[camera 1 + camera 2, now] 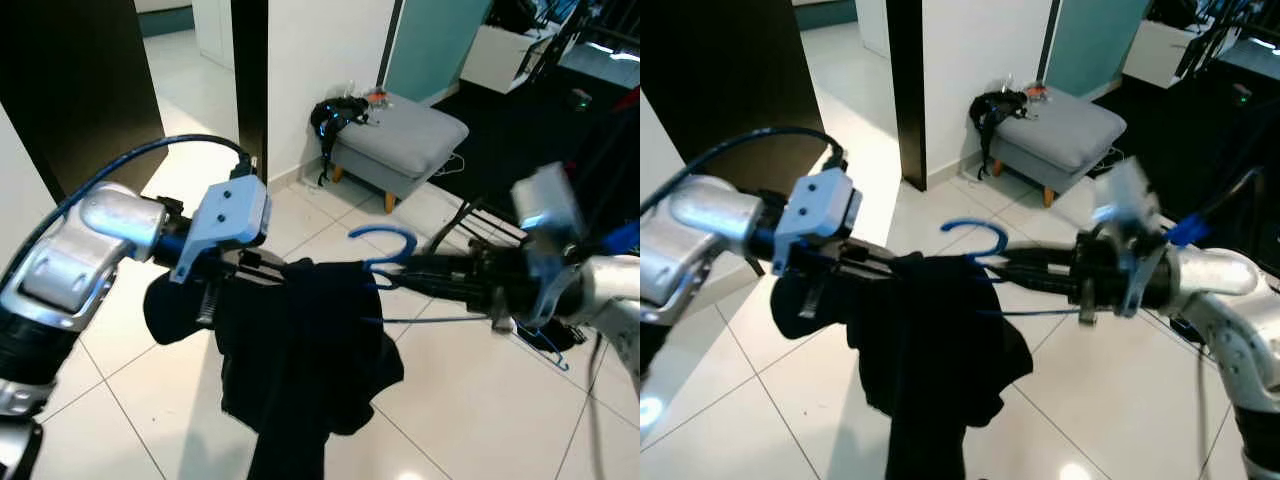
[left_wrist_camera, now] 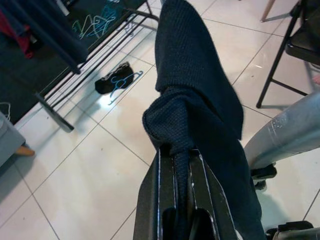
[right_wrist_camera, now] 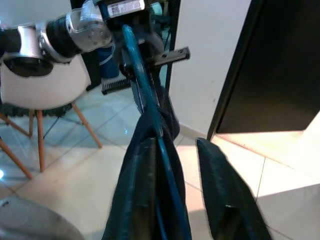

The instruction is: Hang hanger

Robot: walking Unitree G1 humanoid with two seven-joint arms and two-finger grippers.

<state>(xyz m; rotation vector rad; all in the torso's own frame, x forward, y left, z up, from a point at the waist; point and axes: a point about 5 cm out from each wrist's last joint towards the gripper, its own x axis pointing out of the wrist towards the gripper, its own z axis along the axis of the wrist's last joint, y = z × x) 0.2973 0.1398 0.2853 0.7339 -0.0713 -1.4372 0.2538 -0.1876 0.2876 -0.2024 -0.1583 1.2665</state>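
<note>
A dark navy knit garment (image 1: 300,340) hangs in front of me between both arms, draped on a blue wire hanger (image 1: 385,245) whose hook sticks up above it. My left gripper (image 2: 176,152) is shut on a bunched fold of the garment, at the garment's left side (image 1: 265,268). My right gripper (image 1: 395,272) reaches in from the right just under the hook. In the right wrist view its fingers (image 3: 150,165) stand slightly apart, and the blue hanger wire (image 3: 142,90) lies along one of them.
A grey padded stool (image 1: 400,135) with a black item on it stands by the white wall ahead. A black metal rack (image 1: 480,215) stands on the right, with hangers (image 2: 117,80) on the tiled floor beside it. A dark door (image 1: 70,80) is on the left and a white chair (image 3: 45,85) nearby.
</note>
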